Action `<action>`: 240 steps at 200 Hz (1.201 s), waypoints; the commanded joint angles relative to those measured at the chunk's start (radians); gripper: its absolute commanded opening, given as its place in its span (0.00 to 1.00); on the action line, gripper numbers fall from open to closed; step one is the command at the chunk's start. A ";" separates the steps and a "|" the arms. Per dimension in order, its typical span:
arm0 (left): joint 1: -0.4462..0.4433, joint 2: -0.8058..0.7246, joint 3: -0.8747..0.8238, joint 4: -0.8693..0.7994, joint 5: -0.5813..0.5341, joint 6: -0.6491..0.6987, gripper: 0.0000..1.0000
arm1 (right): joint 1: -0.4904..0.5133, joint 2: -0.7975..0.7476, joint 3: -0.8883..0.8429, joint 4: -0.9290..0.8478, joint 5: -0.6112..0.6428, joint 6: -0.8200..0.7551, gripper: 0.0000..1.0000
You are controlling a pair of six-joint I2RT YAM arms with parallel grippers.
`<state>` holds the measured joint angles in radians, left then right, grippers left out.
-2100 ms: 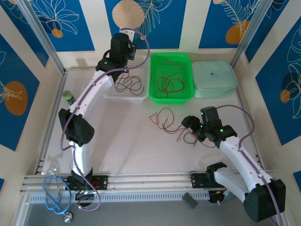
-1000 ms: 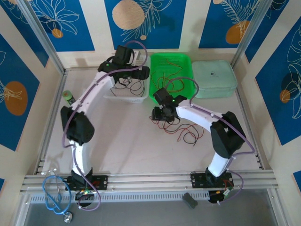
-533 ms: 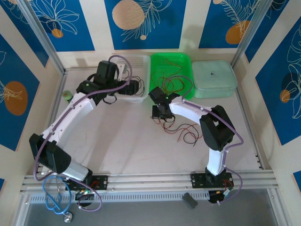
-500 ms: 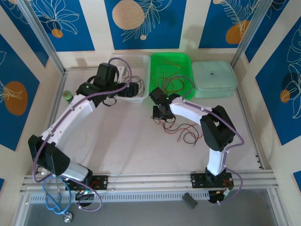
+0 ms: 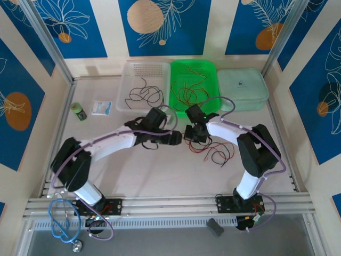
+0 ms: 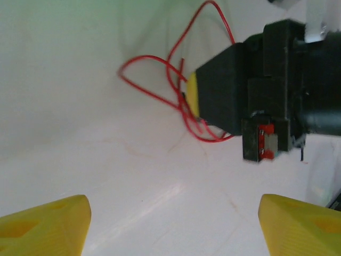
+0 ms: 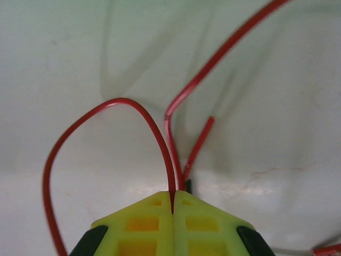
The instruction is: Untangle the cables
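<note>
At mid worktop [image 5: 160,176], the loose cables [image 5: 216,153] lie just right of both claws. The right claw [image 5: 190,134] is pressed together on a red strand [image 7: 114,104]. The left claw [image 5: 177,137] stands spread, facing it at close range. Judgement: the left should close on a neighbouring strand beside the pinch, then draw away slowly and low. Since the earlier frame, the left arm [image 5: 114,144] has swung from the clear tray [image 5: 143,90] to centre.

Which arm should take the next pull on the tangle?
Left. The left hand is open and empty, facing the red wires just ahead; the right hand is shut on them, so it can only anchor.
</note>
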<state>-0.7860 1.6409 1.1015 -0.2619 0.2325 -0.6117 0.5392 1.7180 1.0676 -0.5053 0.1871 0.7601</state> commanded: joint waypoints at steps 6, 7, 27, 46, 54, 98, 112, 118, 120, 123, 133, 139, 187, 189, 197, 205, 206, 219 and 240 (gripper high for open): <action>-0.020 0.096 0.016 0.207 0.056 -0.114 0.77 | 0.002 -0.057 -0.026 0.042 -0.063 0.033 0.00; -0.020 0.100 0.016 0.211 0.055 -0.115 0.77 | 0.002 -0.058 -0.027 0.042 -0.064 0.033 0.00; -0.020 0.174 0.022 0.261 0.046 -0.148 0.74 | 0.002 -0.086 -0.038 0.042 -0.069 0.036 0.00; -0.020 0.219 0.027 0.277 0.031 -0.161 0.69 | -0.001 -0.108 -0.048 0.038 -0.066 0.037 0.00; -0.021 0.232 0.025 0.286 0.026 -0.164 0.67 | -0.003 -0.117 -0.052 0.036 -0.064 0.039 0.00; -0.020 0.271 0.001 0.323 -0.012 -0.156 0.50 | -0.028 -0.154 -0.067 0.042 -0.089 0.057 0.00; -0.020 0.283 0.000 0.338 -0.036 -0.147 0.42 | -0.037 -0.165 -0.065 0.037 -0.107 0.066 0.00; -0.020 0.286 0.000 0.344 -0.047 -0.141 0.40 | -0.043 -0.170 -0.063 0.034 -0.116 0.071 0.00; -0.021 0.287 -0.001 0.346 -0.051 -0.139 0.39 | -0.045 -0.171 -0.063 0.033 -0.120 0.074 0.00; -0.021 0.287 -0.003 0.350 -0.057 -0.137 0.38 | -0.049 -0.174 -0.062 0.031 -0.126 0.076 0.00; -0.021 0.284 -0.009 0.367 -0.077 -0.125 0.36 | -0.060 -0.183 -0.061 0.026 -0.146 0.086 0.00; -0.020 0.276 -0.017 0.380 -0.089 -0.118 0.36 | -0.068 -0.189 -0.060 0.024 -0.158 0.092 0.00; -0.019 0.222 -0.056 0.441 -0.150 -0.050 0.39 | -0.100 -0.212 -0.049 0.018 -0.244 0.125 0.00; -0.019 0.223 -0.055 0.444 -0.150 -0.050 0.40 | -0.100 -0.212 -0.049 0.019 -0.246 0.126 0.00; -0.019 0.225 -0.052 0.454 -0.147 -0.045 0.40 | -0.100 -0.213 -0.050 0.020 -0.251 0.131 0.00; -0.019 0.231 -0.044 0.458 -0.145 -0.040 0.40 | -0.101 -0.213 -0.052 0.022 -0.254 0.134 0.00; -0.019 0.232 -0.043 0.458 -0.145 -0.040 0.40 | -0.101 -0.213 -0.053 0.021 -0.255 0.135 0.00; -0.019 0.243 -0.029 0.451 -0.153 -0.032 0.40 | -0.103 -0.219 -0.057 0.021 -0.255 0.139 0.00; -0.018 0.251 -0.020 0.439 -0.176 -0.018 0.32 | -0.112 -0.238 -0.064 0.016 -0.255 0.142 0.00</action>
<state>-0.8089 1.9045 1.0523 0.1650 0.0982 -0.6685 0.4385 1.5200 1.0019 -0.4618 -0.0322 0.8841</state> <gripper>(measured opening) 0.383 0.051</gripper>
